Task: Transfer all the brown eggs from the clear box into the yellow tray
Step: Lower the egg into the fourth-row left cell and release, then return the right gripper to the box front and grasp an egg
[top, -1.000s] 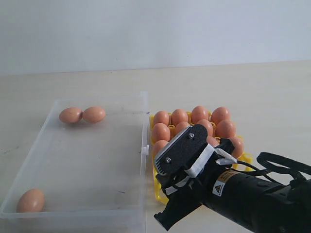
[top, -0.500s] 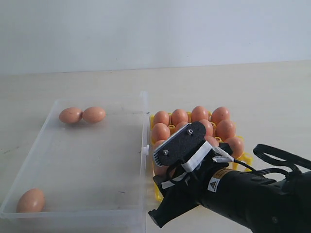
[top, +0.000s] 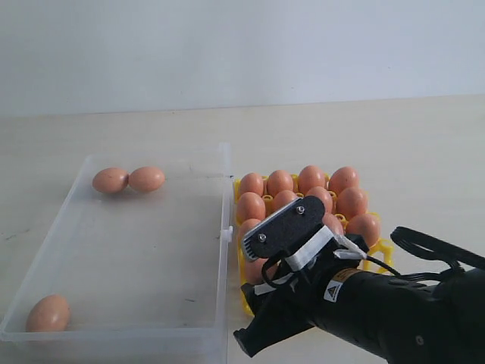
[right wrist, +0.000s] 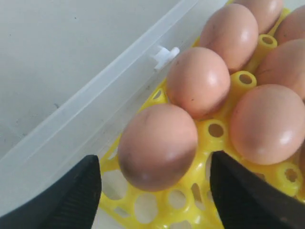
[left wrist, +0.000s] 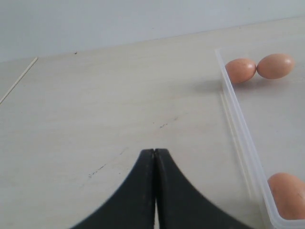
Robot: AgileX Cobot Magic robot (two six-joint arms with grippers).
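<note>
Three brown eggs (top: 110, 180) lie in the clear box (top: 151, 318). Two of them touch end to end in its 11 o'clock corner, and one sits alone (top: 48, 313) in the 7 o'clock corner. The rest of the box floor is bare. A small white latch (top: 226, 233) juts from the box's 3 o'clock wall, and the yellow tray (top: 385, 247) stands just beside that wall on the bench (top: 364, 136).

In the exterior view the tray's 12 o'clock row holds four eggs and the next row holds four more. Three eggs show in the third row. One more egg (top: 256, 269) shows toward the tray's 7 o'clock corner, partly behind the black arm (top: 394, 311). That makes twelve in sight. The arm covers the tray's near side, so the full count cannot be told.

The right gripper (right wrist: 155, 164) hangs over that last egg (right wrist: 157, 148), which sits in a cup of the column nearest the box. Its two fingers (right wrist: 71, 200) are spread, one on each side of the egg, with a gap showing between each finger and the shell.

The left gripper (left wrist: 155, 153) is out of the exterior view. Its wrist camera shows its two fingers (left wrist: 136, 195) pressed together with nothing between them, above bare bench outside the box. The same three boxed eggs are in sight past the box wall.
</note>
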